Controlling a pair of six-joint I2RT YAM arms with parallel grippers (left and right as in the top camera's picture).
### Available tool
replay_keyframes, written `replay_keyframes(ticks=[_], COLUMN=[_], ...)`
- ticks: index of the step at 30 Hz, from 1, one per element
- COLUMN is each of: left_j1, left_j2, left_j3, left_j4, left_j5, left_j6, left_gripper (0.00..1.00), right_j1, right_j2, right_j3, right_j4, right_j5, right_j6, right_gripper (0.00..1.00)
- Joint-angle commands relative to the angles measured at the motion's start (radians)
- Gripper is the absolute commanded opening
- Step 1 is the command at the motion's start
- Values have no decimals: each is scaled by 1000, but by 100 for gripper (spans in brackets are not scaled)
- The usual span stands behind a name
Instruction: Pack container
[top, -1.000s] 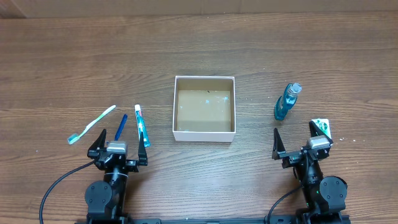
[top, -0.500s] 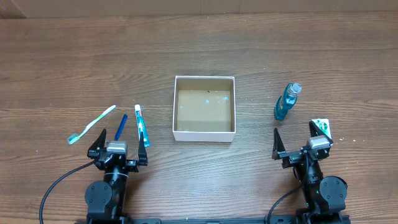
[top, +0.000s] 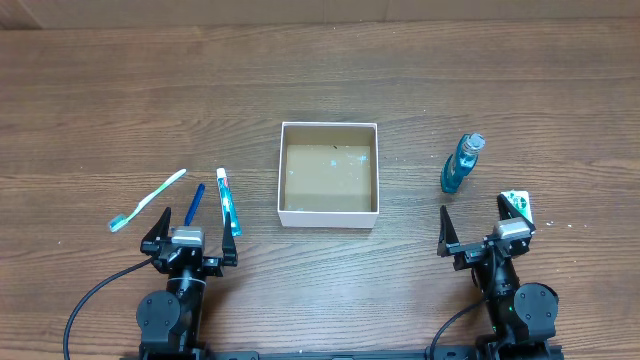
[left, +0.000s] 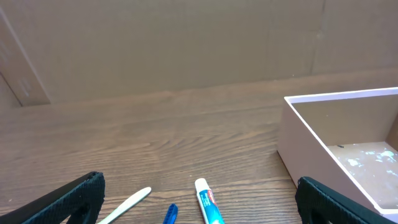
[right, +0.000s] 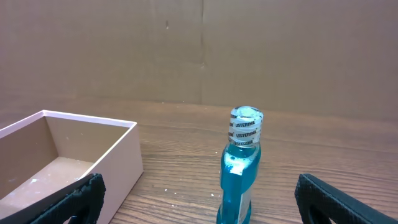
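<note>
Overhead shows the container (top: 329, 214), a square white-walled box with a tan floor flecked with pale spots, sitting mid-table on the wooden table (top: 320, 80) between the two arms. To its left lie three things side by side and apart from each other: a pale green toothbrush (top: 147, 200), a blue pen (top: 194, 204) and a toothpaste tube (top: 229, 202). The left gripper (top: 190, 240) rests just in front of them with its fingers spread wide and nothing between them. To the right of the box a blue mouthwash bottle (top: 461, 163) stands upright. A small white and green item (top: 518, 204), too small to identify, lies close to the right gripper (top: 478, 232), whose fingers are likewise parted and hold nothing.

Left wrist view catches only the far ends of the toothbrush (left: 127, 203), pen (left: 170, 214) and toothpaste (left: 208, 205) between its dark fingertips (left: 68, 199), plus the box's left wall (left: 305, 162) and part of the spotted floor. It also shows a brown cardboard backdrop (top: 300, 10) behind the table, of which overhead catches only a strip along its top edge.

Right wrist view brings out the word LISTERINE ringing the bottle's neck (right: 245, 132), unreadable from above, and the blue liquid filling the body. The box's right wall (right: 121, 162) stands well left of the bottle. The white and green item falls outside this view.
</note>
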Motion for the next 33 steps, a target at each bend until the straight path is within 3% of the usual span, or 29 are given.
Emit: replay_keyframes(ticks=[1, 28, 33], left_j1=[9, 9, 9], left_j2=[-6, -6, -6], left_j3=[-5, -5, -5], left_j4=[2, 5, 5], left_j5=[3, 8, 8], left_j6=[-3, -3, -4], left_gripper=[100, 100, 100], right_j1=[6, 6, 6], right_j2=[-9, -9, -7], right_j3=[-10, -10, -10], right_j4=[5, 8, 3], right_j5=[-5, -6, 3], right_j6=[-4, 0, 152], right_gripper=[100, 100, 100])
